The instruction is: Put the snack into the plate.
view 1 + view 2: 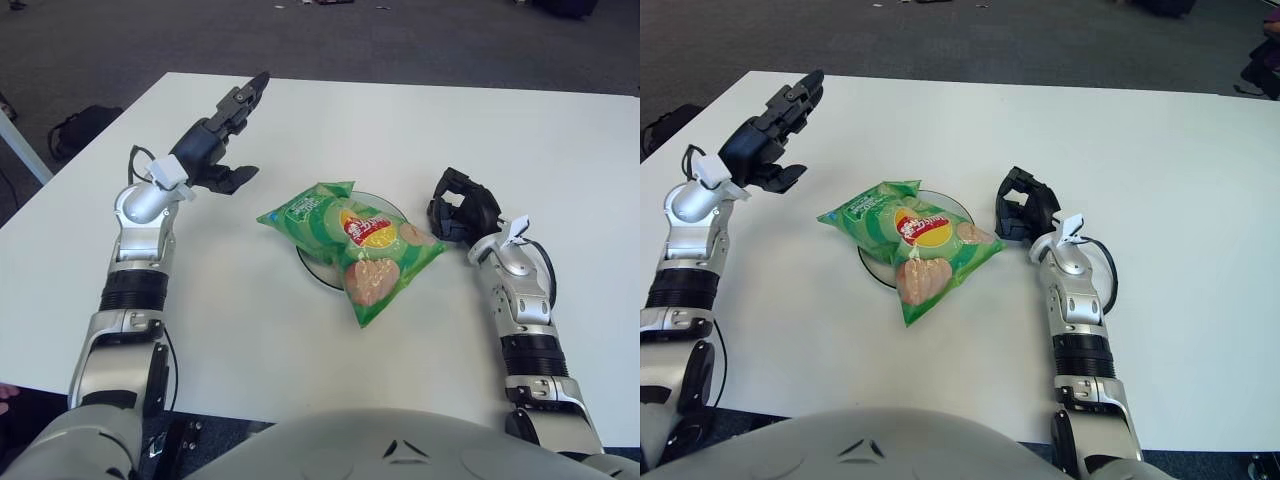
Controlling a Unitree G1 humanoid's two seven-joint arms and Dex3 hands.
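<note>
- Snack bag point(352, 245) is green, lying flat across the plate point(312, 272), and it covers most of it. Only a bit of rim peeks out on the near-left and far-right sides, so it looks basically placed to me.
- Bag's long axis runs diagonally, far-left corner to near-right corner, and that near-right end hangs off the plate onto the white table point(480, 130).
- Left hand point(213, 148) is up in the air, far and left of the bag, well apart from it. Fingers are stretched out and pointing away, thumb spread, holding nothing.
- Right hand point(459, 205) shows just to the right of the bag, way nearer to it than the left one. Fingers are curled in loosely, nothing in them, not touching the bag.
- If the bag needs a nudge to centre it, my guess is the right hand is the one to do it, pushing left on the overhanging end.
</note>
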